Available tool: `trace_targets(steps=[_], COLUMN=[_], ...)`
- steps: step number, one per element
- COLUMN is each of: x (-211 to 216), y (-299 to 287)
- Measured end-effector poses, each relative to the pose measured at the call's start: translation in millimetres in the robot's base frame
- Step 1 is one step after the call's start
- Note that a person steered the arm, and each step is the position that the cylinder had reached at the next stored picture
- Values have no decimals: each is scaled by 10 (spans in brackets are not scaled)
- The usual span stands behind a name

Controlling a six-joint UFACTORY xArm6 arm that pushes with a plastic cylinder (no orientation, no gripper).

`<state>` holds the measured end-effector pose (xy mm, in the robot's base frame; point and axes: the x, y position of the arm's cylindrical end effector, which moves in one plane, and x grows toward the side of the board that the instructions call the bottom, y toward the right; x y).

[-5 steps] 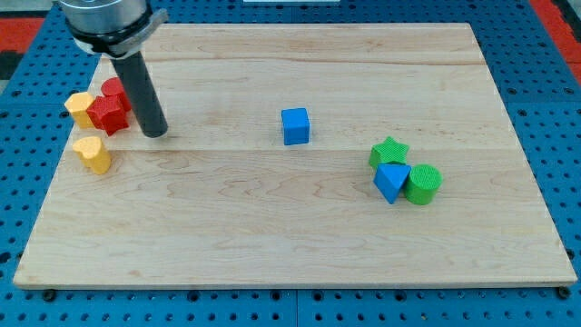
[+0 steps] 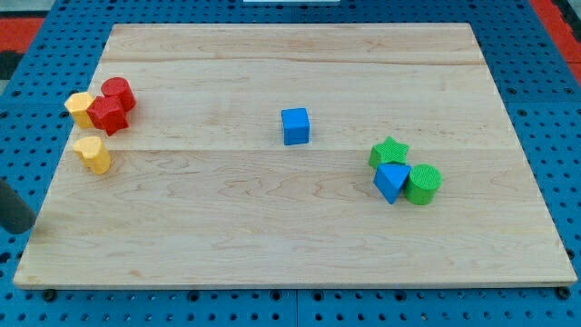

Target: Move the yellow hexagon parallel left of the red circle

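The yellow hexagon [image 2: 80, 108] sits near the board's left edge. It touches a red star-like block [image 2: 109, 116] on its right. The red circle [image 2: 119, 93] lies just above and right of that red block, touching it. The hexagon lies left of the red circle and slightly lower. My tip [image 2: 21, 228] shows as a dark rod end at the view's far left, off the wooden board [image 2: 290, 245], well below and left of the hexagon. It touches no block.
A second yellow block [image 2: 93, 154], heart-like, lies below the hexagon. A blue cube [image 2: 295, 125] is near the middle. A green star [image 2: 388, 151], a blue triangle [image 2: 391, 181] and a green circle [image 2: 423, 183] cluster at the right.
The rod has left its spot just right of the red blocks and now shows at the view's lower left, off the board. No block has visibly moved.
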<state>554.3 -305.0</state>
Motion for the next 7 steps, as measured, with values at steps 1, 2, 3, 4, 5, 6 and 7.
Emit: trace_targets(steps=[1,2,3,4,5,6,7], x=[-745,-1388,-1681,-1854,-1895,-2144,-2240], y=[36,36,68,296,684,752,743])
